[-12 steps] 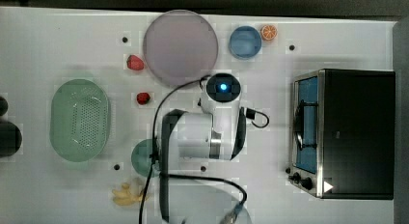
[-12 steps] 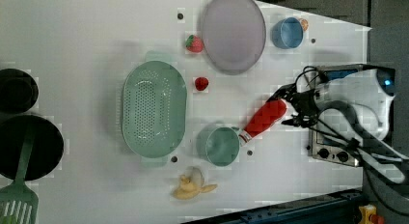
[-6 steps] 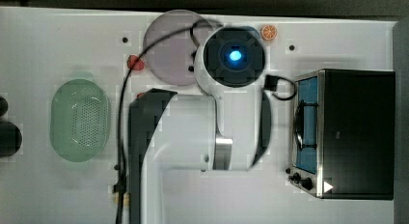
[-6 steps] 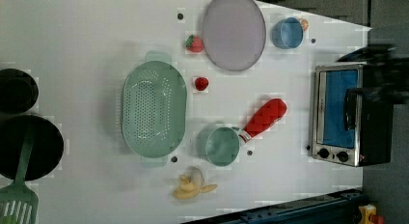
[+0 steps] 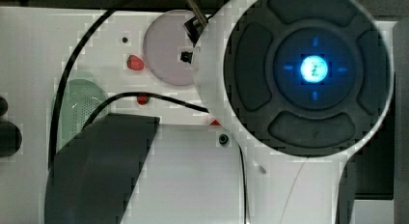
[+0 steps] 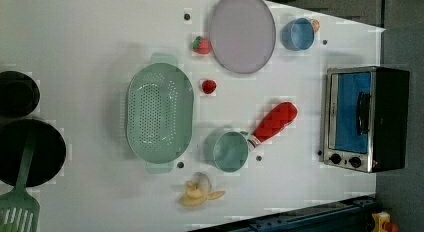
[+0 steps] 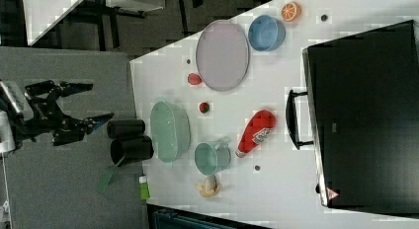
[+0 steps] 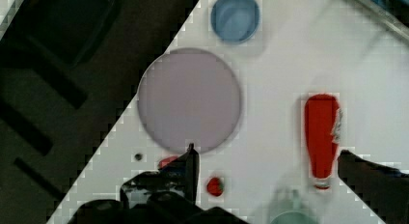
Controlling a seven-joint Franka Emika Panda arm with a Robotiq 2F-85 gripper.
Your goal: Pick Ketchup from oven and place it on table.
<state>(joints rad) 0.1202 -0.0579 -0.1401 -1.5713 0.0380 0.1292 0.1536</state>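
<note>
White tabletop (image 5: 111,26) stretches under the top view, where the robot arm's round wrist cap (image 5: 308,72) with its glowing blue light looms close to the camera, covering much of the scene. Beside it, a lilac plate (image 5: 166,50), two strawberries (image 5: 135,63) and part of a green colander (image 5: 79,105) peek out.

Across the left view, the Ketchup (image 6: 272,123) lies on its side on the table, cap end toward a teal cup (image 6: 229,151) and base toward the oven (image 6: 367,119), which stands with its blue glass door shut at the left view's right. The colander sits near the middle, a blue bowl (image 6: 297,34) beside the plate, a peeled banana (image 6: 200,192) near the front edge, and black pans with a green spatula (image 6: 20,207) at the left view's left.

From the right view, the bottle rests between the cup and the oven's door handle, apart from both. The gripper (image 7: 86,103) hangs high above the table, its black fingers spread wide and empty.

Seen from the wrist, the splayed fingertips (image 8: 190,166) frame the table from high above, with the plate, the bowl and the bottle lying below.
</note>
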